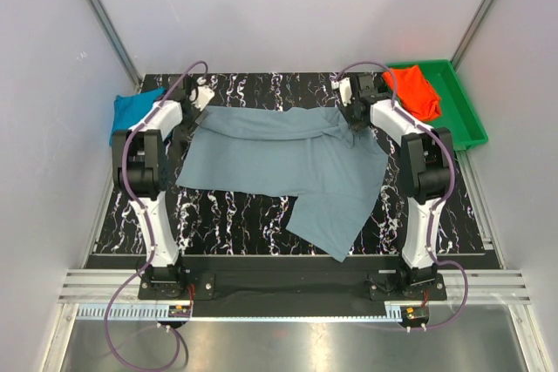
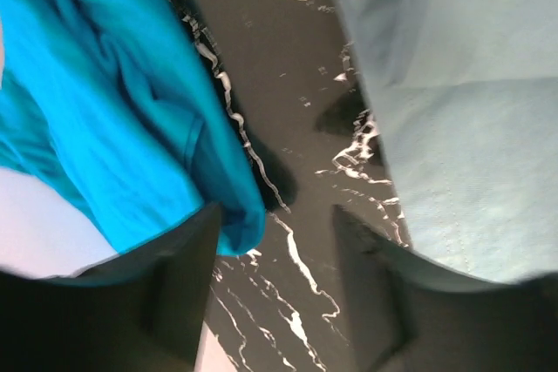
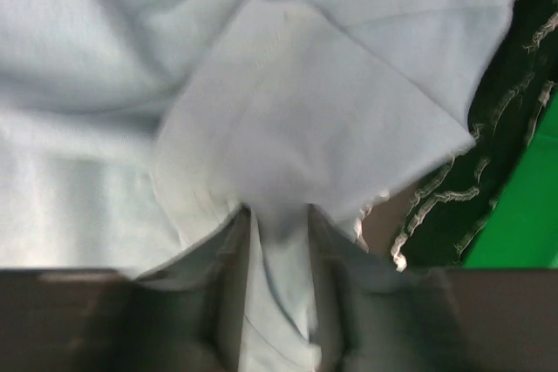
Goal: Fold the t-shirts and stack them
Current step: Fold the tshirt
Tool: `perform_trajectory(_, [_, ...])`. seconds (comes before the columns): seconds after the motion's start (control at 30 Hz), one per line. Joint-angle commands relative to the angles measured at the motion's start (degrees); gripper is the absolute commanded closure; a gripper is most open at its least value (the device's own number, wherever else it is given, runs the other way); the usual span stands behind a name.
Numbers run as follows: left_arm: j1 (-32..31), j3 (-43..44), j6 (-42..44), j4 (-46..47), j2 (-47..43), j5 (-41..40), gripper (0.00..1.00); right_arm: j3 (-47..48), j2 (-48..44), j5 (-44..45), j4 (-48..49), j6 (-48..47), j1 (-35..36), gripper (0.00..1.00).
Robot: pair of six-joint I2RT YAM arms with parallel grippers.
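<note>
At the far left of the counter the teal-blue t-shirt lies in a loose bunch, partly over the edge, and just to its right hangs the left gripper, its jaws apart with only bare marbled surface between them in its wrist view. The grey-blue t-shirt is spread across the middle, its long axis running left to right, its far edge rolled into a thick band and one flap trailing toward the near right. That shirt's far left corner sits just beside the left gripper on its right-hand side, close but not between the fingers, so this arm is clearly the nearer one for that corner and would likely need a small shift rightward to take it. The right gripper is opening over the far right end of the same shirt, letting go of the pale cloth. Beyond it the orange-red t-shirt rests crumpled in the green tray
</note>
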Motion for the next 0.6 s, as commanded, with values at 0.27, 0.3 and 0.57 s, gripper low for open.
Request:
perform_trajectory(0.27, [-0.46,14.14,-8.39,-7.14,-6.24,4.21,0.29,7.95,-11.28,2.12,-3.89,2.64,-0.58,0.3])
perform_trajectory(0.3, [-0.65,15.99,-8.74,-7.58,-5.28,5.78,0.28,9.37,-10.3,1.95,-4.24,3.16,-0.66,0.3])
perform_trajectory(0.57, [-1.79,40.26,-14.46,-18.05,12.74,9.84,0.35,22.54,2.6,-2.09,-10.04,5.45,-1.28,0.29])
